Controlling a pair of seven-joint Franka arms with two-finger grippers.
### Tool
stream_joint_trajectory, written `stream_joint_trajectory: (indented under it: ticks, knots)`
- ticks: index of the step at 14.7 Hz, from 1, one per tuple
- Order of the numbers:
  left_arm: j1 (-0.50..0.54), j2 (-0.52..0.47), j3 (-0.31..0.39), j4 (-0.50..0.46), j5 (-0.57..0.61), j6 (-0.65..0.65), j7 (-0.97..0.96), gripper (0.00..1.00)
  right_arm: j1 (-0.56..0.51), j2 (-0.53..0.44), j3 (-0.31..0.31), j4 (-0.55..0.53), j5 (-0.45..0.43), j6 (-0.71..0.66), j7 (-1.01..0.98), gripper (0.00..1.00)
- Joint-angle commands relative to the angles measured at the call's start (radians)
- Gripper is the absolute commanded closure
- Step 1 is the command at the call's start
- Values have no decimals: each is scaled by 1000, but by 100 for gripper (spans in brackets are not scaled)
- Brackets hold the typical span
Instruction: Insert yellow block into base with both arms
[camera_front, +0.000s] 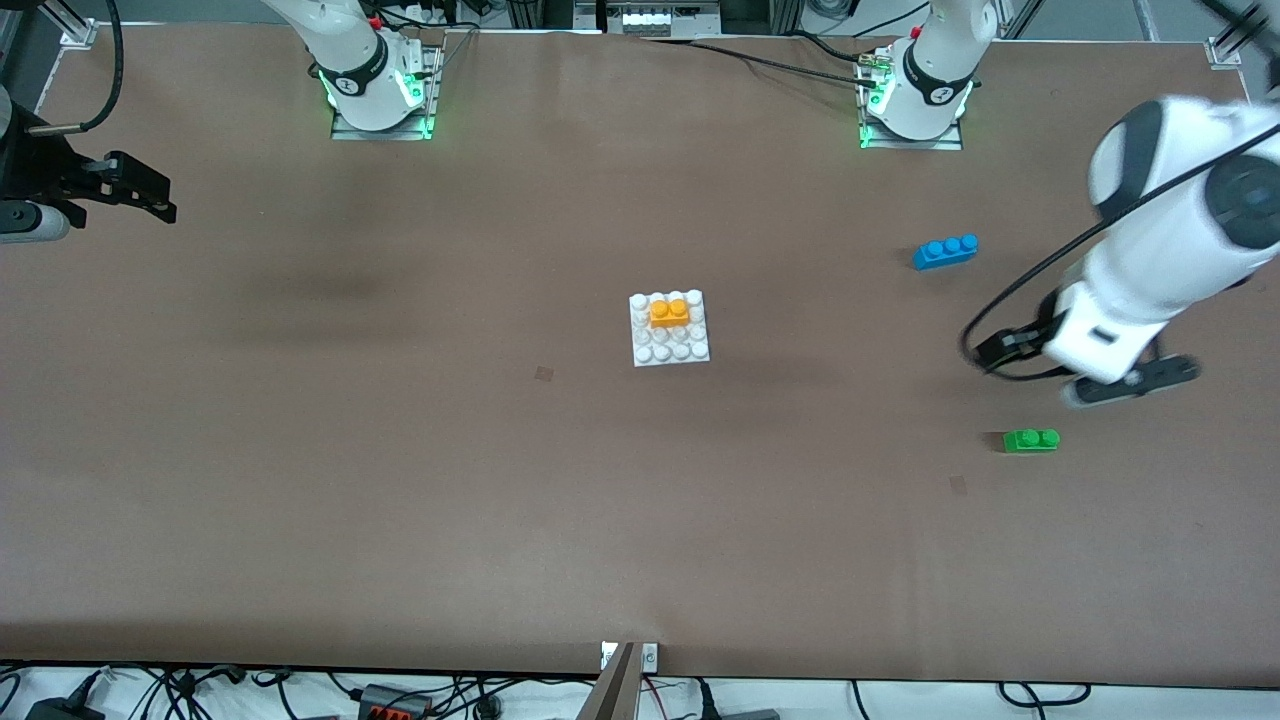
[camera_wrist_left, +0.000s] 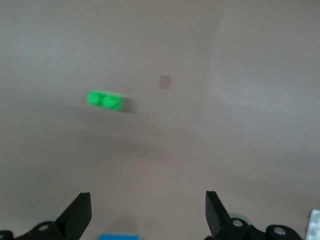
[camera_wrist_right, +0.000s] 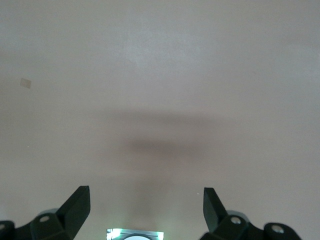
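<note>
The yellow block (camera_front: 668, 312) sits pressed onto the studs of the white base (camera_front: 690, 348) at the middle of the table, on the rows nearer the robots. My left gripper (camera_front: 1130, 383) hangs open and empty over the table toward the left arm's end, between the blue and green bricks. In the left wrist view its fingers (camera_wrist_left: 80, 212) stand wide apart around nothing. My right gripper (camera_front: 145, 192) is open and empty, held up at the right arm's end of the table. Its fingers (camera_wrist_right: 77, 205) show bare table between them.
A blue three-stud brick (camera_front: 945, 250) lies toward the left arm's end and shows at the edge of the left wrist view (camera_wrist_left: 118, 236). A green two-stud brick (camera_front: 1031, 440) lies nearer the front camera, also seen from the left wrist (camera_wrist_left: 105, 100). Small tape marks (camera_front: 543, 373) dot the brown table.
</note>
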Motion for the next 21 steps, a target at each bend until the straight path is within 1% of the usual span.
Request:
stream_joint_trajectory:
  ticks: [1, 3, 4, 5, 10, 13, 16, 21]
  knots:
    - [40, -67, 9, 47, -118, -104, 91, 0, -7, -13, 2, -13, 18, 9, 9, 0]
    - [45, -55, 26, 154, -126, -231, 99, 0, -7, -13, 2, -13, 18, 9, 9, 0]
    - [45, -44, 28, 173, -128, -250, 99, 0, -7, -13, 2, -11, 18, 9, 9, 0]
    - [44, -33, 26, 177, -131, -258, 97, 0, -7, -13, 2, -13, 18, 9, 9, 0]
    - [38, -42, 14, 191, -134, -295, 103, 0, -7, -7, 2, -10, 18, 9, 9, 0]
    - [21, -42, 20, 193, -122, -298, 203, 0, -8, -5, 0, -10, 18, 9, 9, 0]
    - [18, -42, 23, 193, -102, -298, 208, 0, -8, -5, 0, -10, 18, 9, 9, 0]
    - [28, -41, 20, 193, -103, -301, 212, 0, -8, -5, 0, -10, 18, 9, 9, 0]
